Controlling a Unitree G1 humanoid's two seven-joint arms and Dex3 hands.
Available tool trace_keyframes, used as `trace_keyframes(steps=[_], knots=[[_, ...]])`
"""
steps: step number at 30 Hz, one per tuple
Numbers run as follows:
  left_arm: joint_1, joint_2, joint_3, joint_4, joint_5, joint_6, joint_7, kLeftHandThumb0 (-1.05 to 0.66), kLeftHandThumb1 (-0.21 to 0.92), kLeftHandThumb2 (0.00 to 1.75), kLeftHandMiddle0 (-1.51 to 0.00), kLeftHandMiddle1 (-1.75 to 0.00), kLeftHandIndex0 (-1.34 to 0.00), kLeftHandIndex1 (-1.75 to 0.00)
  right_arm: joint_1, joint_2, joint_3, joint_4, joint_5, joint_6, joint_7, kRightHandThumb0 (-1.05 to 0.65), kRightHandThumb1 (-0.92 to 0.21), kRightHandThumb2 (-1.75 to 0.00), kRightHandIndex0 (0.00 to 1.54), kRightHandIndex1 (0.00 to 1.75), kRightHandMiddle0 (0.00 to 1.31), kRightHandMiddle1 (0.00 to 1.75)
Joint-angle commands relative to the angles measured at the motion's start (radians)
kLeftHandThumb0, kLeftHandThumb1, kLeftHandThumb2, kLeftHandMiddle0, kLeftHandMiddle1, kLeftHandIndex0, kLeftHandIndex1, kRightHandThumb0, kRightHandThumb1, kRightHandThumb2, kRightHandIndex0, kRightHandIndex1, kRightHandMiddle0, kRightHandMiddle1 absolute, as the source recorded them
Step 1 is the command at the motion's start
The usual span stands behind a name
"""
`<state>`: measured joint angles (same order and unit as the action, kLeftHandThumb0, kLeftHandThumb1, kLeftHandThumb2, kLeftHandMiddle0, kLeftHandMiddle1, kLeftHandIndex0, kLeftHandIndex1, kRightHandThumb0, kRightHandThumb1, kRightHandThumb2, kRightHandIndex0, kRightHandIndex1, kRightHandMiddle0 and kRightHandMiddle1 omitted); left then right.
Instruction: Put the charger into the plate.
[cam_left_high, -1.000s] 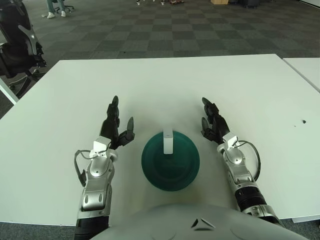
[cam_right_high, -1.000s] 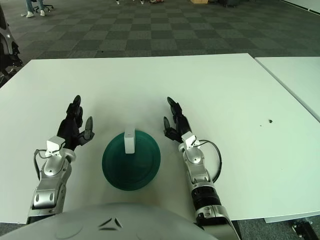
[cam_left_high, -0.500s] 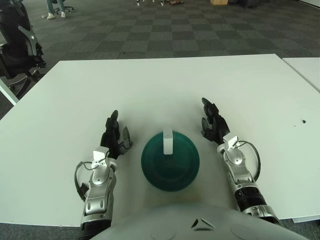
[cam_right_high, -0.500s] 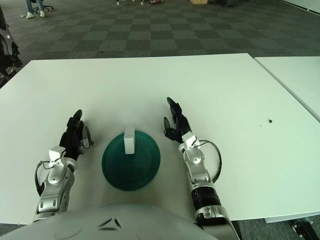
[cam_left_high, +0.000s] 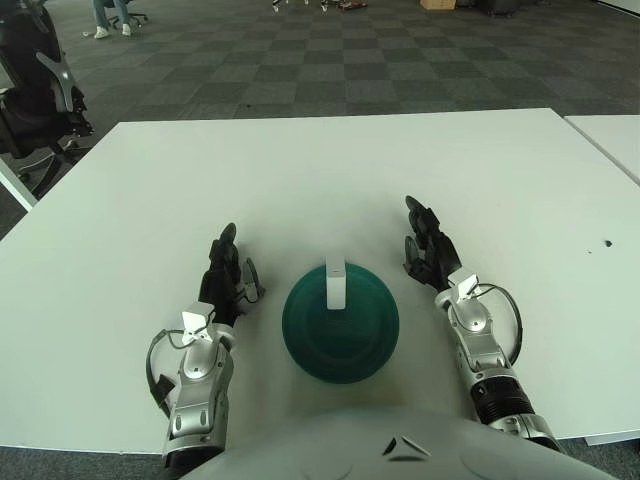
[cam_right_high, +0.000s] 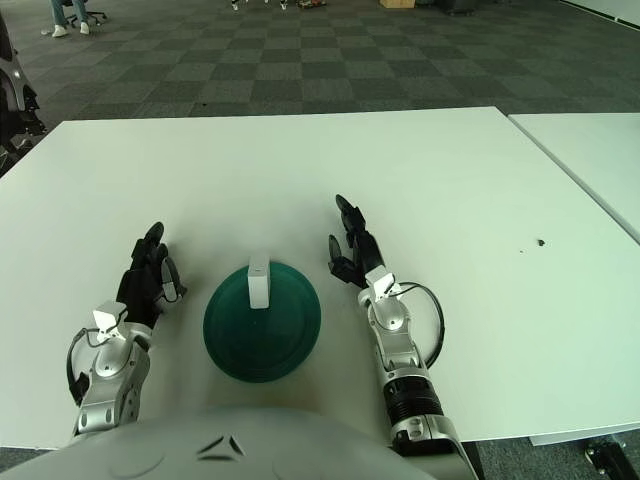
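the white charger (cam_left_high: 336, 283) lies on the far rim of the teal plate (cam_left_high: 340, 345), low centre. left hand (cam_left_high: 226, 276) and right hand (cam_left_high: 428, 250) flank it on the white table (cam_left_high: 320, 170), fingers loosely spread, empty; an office chair (cam_left_high: 35, 90) sits upper left.

My left hand (cam_left_high: 225, 275): black fingers, silver forearm, small white block at the wrist | my right hand (cam_left_high: 428, 250): same colours | thin black cable loops beside each wrist
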<state>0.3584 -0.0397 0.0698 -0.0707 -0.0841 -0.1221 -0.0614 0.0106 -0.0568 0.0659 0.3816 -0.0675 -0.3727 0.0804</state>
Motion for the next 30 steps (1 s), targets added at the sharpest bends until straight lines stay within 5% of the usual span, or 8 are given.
trace_keyframes(steps=[1, 12, 20, 30], knots=[[0.069, 0.002, -0.026, 0.058, -0.039, 0.033, -0.059, -0.96, 0.92, 1.08, -0.17, -0.02, 0.00, -0.47, 0.168, 0.008, -0.003, 0.103, 0.001, 0.056, -0.015, -0.96, -0.92, -0.89, 0.00, 0.00, 0.00, 0.12], [0.117, -0.022, -0.049, 0.087, -0.101, -0.056, -0.121, -0.98, 0.92, 1.06, -0.19, -0.02, 0.00, -0.52, 0.276, 0.058, -0.023, 0.001, 0.028, 0.113, -0.079, -0.97, -0.92, -0.89, 0.00, 0.00, 0.00, 0.09], [0.241, -0.053, -0.120, -0.005, -0.052, -0.157, -0.090, -1.01, 0.92, 1.03, -0.19, -0.01, 0.00, -0.50, 0.422, 0.119, -0.005, -0.166, 0.067, 0.145, -0.094, -0.94, -0.92, -0.91, 0.00, 0.00, 0.00, 0.12], [0.257, -0.065, -0.157, -0.010, 0.078, -0.235, -0.014, -1.02, 0.92, 1.02, -0.16, 0.00, 0.00, -0.43, 0.486, 0.090, 0.007, -0.208, 0.008, 0.057, -0.099, -0.87, -0.92, -0.91, 0.01, 0.00, 0.00, 0.22]])
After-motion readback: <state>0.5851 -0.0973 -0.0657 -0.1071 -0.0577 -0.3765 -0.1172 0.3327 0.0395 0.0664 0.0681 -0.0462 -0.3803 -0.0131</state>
